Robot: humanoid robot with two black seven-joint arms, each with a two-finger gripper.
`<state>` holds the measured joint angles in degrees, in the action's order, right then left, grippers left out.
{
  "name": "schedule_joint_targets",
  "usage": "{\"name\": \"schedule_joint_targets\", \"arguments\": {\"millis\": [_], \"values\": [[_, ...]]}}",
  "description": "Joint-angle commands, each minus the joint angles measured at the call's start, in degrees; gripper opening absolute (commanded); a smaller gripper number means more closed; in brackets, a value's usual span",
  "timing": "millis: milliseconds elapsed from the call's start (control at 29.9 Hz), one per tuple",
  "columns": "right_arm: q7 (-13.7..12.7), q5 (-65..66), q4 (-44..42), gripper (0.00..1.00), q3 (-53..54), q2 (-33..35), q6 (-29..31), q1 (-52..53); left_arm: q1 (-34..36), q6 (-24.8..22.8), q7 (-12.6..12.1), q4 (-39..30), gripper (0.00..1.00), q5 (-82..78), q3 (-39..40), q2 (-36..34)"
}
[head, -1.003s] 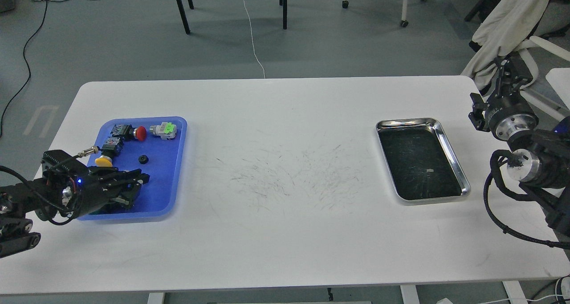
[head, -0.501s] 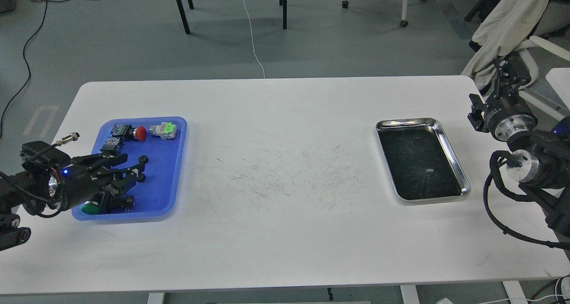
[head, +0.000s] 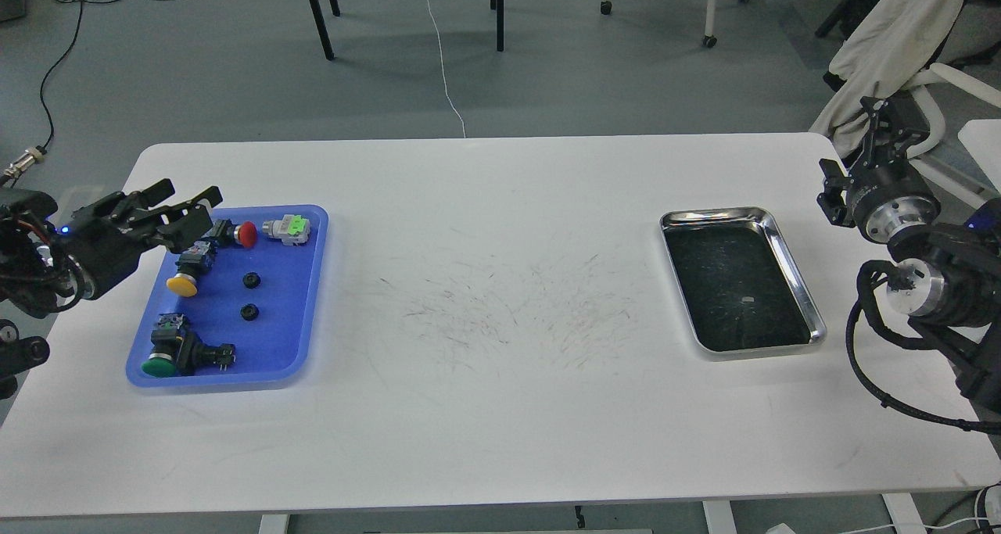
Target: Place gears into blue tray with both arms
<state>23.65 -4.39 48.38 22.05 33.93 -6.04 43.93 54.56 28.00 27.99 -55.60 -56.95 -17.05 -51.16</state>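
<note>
Two small black gears lie in the blue tray [head: 293, 338] at the left of the table, one gear [head: 251, 281] just behind the other gear [head: 249, 313]. My left gripper [head: 191, 198] hovers over the tray's back left corner, raised, open, with nothing between its fingers. My right gripper [head: 891, 120] is at the far right, past the table's right edge, seen small and dark against a chair, with its two fingers open.
Push-button switches with red [head: 246, 234], yellow [head: 182, 284] and green [head: 159, 364] caps and a grey part with a green cap [head: 288, 228] share the blue tray. A steel tray [head: 782, 246] with a dark inside sits at the right. Chairs and cables stand beyond the table.
My left gripper rose and drew back to the left, off the tray's front part. A second gear now lies in the tray, and the yellow and green buttons are uncovered. The right arm barely moved.
</note>
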Motion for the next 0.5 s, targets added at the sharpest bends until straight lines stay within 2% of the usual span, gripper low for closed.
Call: {"name": "schedule_joint_targets", "arguments": {"millis": [0,33,167,334,468], "values": [[-0.1,0.2,0.3,0.98,0.0,0.2,0.0,0.1,0.0,-0.7,0.0,-0.5,0.94,1.7,6.7,-0.5],[0.0,0.3,0.4,0.98,0.0,0.1,-0.1,0.1,0.0,-1.6,0.0,-0.6,0.98,3.1,9.0,-0.5],[-0.1,1.1,1.6,0.98,0.0,0.4,-0.5,0.4,0.1,-8.6,0.0,0.1,0.98,8.9,16.6,0.2],[-0.2,1.8,4.9,0.98,0.1,1.0,-0.5,0.9,0.5,-12.0,0.0,0.3,0.98,16.5,22.6,1.7],[0.1,2.1,5.3,0.98,0.1,0.9,-0.7,2.0,1.1,-13.0,0.0,0.8,0.98,23.1,23.4,4.0]]}}
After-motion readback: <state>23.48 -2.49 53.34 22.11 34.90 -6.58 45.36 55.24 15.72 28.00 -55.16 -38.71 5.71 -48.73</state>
